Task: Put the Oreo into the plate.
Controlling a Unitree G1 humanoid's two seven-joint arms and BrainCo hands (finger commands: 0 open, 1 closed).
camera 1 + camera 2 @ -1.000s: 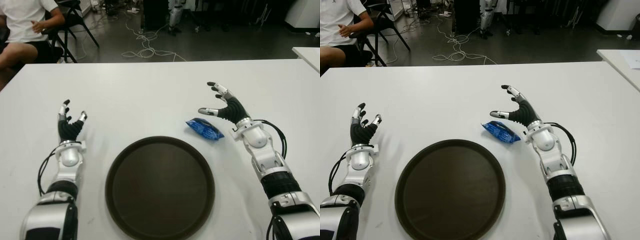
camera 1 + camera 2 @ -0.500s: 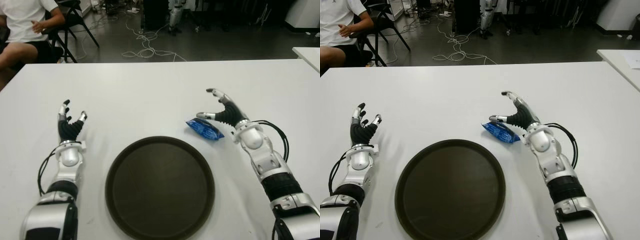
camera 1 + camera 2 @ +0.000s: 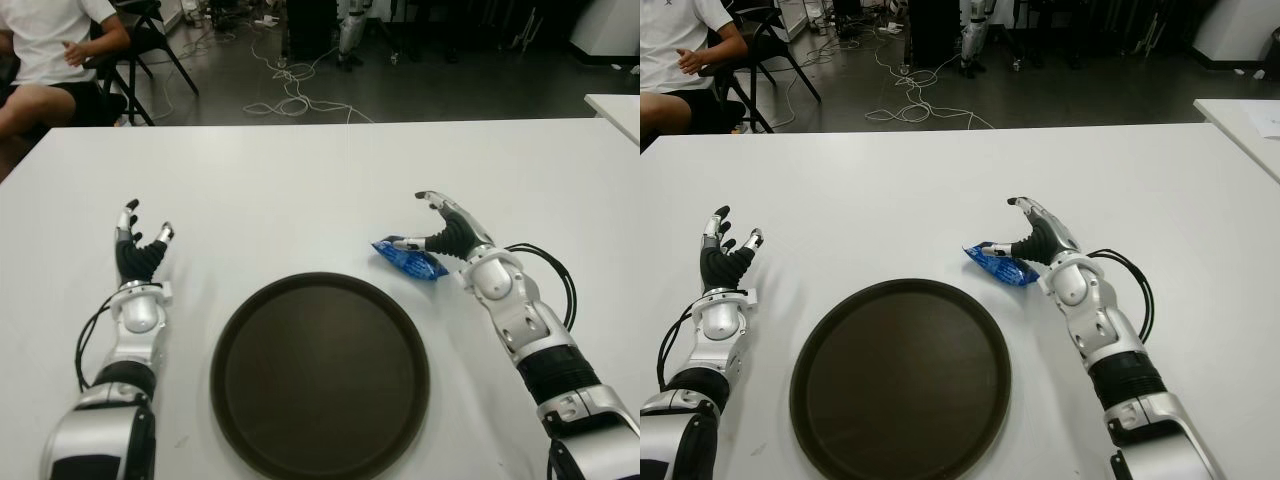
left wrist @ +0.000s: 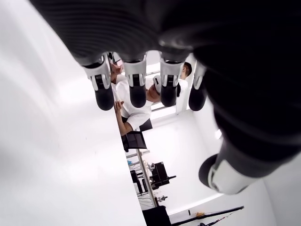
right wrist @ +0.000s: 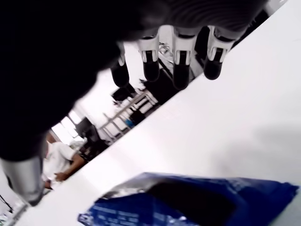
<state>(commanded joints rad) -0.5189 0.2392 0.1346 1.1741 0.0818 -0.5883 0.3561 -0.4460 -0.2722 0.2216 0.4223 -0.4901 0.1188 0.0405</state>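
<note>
Lowered since a sec ago, the right hand (image 3: 447,228) now sits right over the blue Oreo pack (image 3: 409,258), thumb tip at the pack's far edge; fingers arch above it, spread, not closed on anything. Wrist view shows the fingertips (image 5: 181,75) held off the white table (image 3: 300,180) w/ the pack below the palm, so no grasp yet. Oreo pack hasn't shifted: lies flat on the table, just beyond the upper-right rim of the round dark plate (image 3: 232,340), near it, not on it. Plate sits at the middle of the table's near edge, nothing in it. Left hand (image 3: 140,255) shows left of the plate, toward the table's left side, same spot as before, fingers (image 4: 103,89) extended and relaxed, holding nothing. Beyond the far left corner a person (image 3: 50,50) in a white shirt sits on a chair; cables (image 3: 290,95) trail on the floor past the far edge.
</note>
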